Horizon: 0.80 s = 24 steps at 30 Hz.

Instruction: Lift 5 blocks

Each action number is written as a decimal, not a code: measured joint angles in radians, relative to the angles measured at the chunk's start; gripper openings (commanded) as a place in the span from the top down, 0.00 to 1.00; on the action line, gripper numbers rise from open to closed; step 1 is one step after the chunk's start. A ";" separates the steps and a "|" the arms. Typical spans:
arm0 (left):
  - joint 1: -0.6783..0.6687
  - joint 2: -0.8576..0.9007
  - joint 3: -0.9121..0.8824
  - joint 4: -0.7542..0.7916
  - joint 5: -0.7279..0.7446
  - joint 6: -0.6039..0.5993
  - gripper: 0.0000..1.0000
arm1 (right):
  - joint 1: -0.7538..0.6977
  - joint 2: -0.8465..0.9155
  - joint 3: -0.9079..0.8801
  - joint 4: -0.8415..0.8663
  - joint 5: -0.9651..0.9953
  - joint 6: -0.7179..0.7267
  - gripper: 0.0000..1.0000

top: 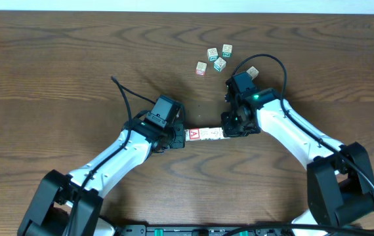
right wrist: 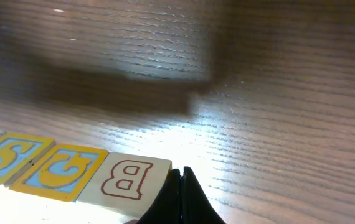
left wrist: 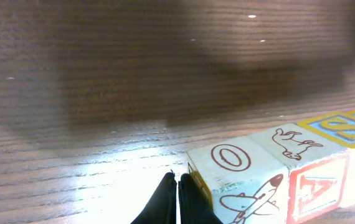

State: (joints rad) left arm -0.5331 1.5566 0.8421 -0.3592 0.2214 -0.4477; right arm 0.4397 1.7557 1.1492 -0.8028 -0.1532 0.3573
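Wooden alphabet cubes (top: 204,134), cream with coloured prints, are held end to end above the brown wood-grain table (top: 56,65). The left gripper (left wrist: 177,198) and right gripper (right wrist: 181,194), each with jaws pressed together, butt against the row's ends. Risk: uneven end pressure could buckle the row in mid-air. Legible: O, A, S, B.

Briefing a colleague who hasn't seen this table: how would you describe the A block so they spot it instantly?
Above the wooden table, a row of blocks is held between the left gripper and the right gripper. The A block is second from the left gripper's end; it shows a red A, the end block beside it an O.
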 measured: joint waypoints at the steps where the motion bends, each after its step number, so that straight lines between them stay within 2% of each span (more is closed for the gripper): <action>1: 0.000 -0.004 0.000 0.000 0.000 0.000 0.93 | 0.000 -0.004 0.000 -0.002 0.002 0.000 0.99; 24: 0.000 -0.047 0.000 -0.002 -0.001 0.000 0.93 | 0.000 -0.024 0.027 -0.037 0.013 0.000 0.99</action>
State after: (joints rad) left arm -0.5331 1.5101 0.8421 -0.3614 0.2207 -0.4477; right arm 0.4397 1.7321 1.1763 -0.8402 -0.1402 0.3569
